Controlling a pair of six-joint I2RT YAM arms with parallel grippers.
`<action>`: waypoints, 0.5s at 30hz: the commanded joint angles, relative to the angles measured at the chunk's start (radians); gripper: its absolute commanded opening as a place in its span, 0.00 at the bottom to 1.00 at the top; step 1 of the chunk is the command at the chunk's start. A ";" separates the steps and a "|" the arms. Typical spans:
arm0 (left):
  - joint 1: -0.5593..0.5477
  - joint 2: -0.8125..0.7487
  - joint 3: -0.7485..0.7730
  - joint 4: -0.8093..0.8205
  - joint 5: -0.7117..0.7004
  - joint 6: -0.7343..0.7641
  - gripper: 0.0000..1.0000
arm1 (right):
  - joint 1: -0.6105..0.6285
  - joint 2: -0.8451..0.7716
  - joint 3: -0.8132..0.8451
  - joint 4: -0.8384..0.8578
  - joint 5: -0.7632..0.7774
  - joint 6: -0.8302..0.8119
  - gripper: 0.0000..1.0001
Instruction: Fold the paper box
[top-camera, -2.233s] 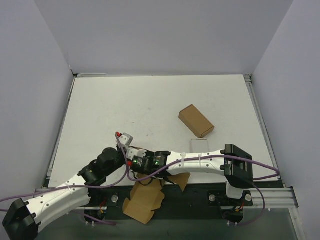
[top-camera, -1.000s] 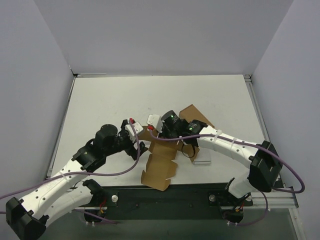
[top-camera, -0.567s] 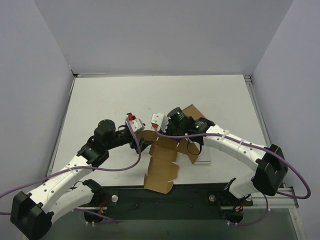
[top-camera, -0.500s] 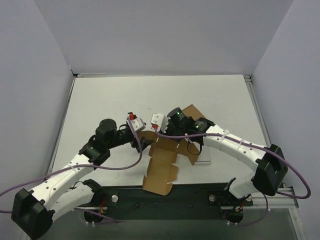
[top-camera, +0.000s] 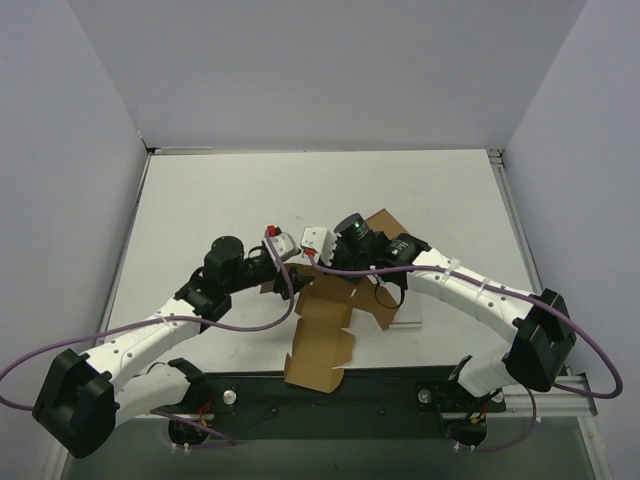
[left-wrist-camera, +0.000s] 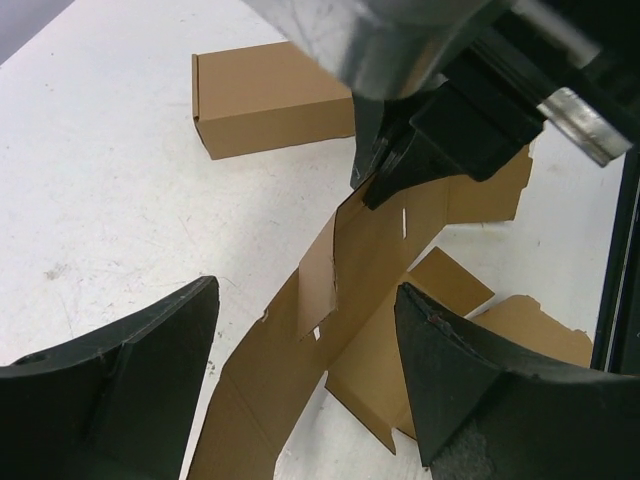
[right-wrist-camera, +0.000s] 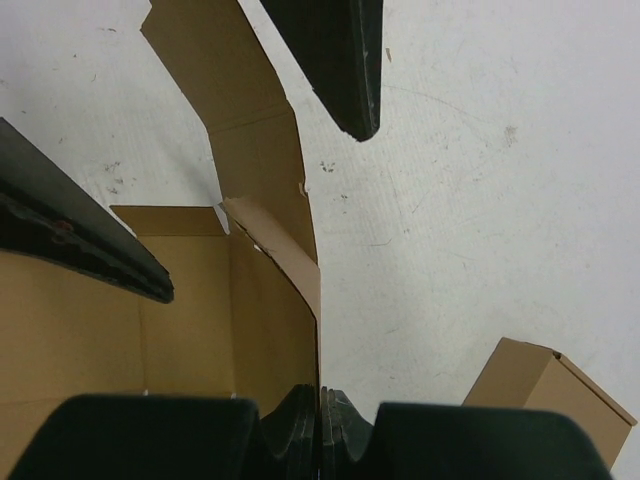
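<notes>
White tabletop (top-camera: 200, 210) bears the paper box (top-camera: 320, 340), clamped by the right gripper (right-wrist-camera: 320, 398); the spread left gripper (left-wrist-camera: 303, 295) should pinch one flap squarely.

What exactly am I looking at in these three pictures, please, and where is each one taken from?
Two robot arms are working at a white table. One picture looks down from above. The other two come from small cameras on each arm's wrist. On the table are an unfolded brown cardboard sheet for a box, a closed brown carton and a small white slab. The right gripper is shut on the sheet's edge. The left gripper is open, close to the sheet.
</notes>
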 joint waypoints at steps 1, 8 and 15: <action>0.007 0.033 0.012 0.102 0.039 -0.032 0.80 | 0.001 -0.018 0.046 -0.011 -0.039 -0.003 0.00; 0.005 0.082 0.034 0.102 0.044 -0.061 0.65 | 0.001 -0.012 0.046 -0.011 -0.039 -0.005 0.00; 0.000 0.094 0.029 0.124 0.012 -0.078 0.38 | 0.001 -0.004 0.049 -0.002 -0.046 0.004 0.00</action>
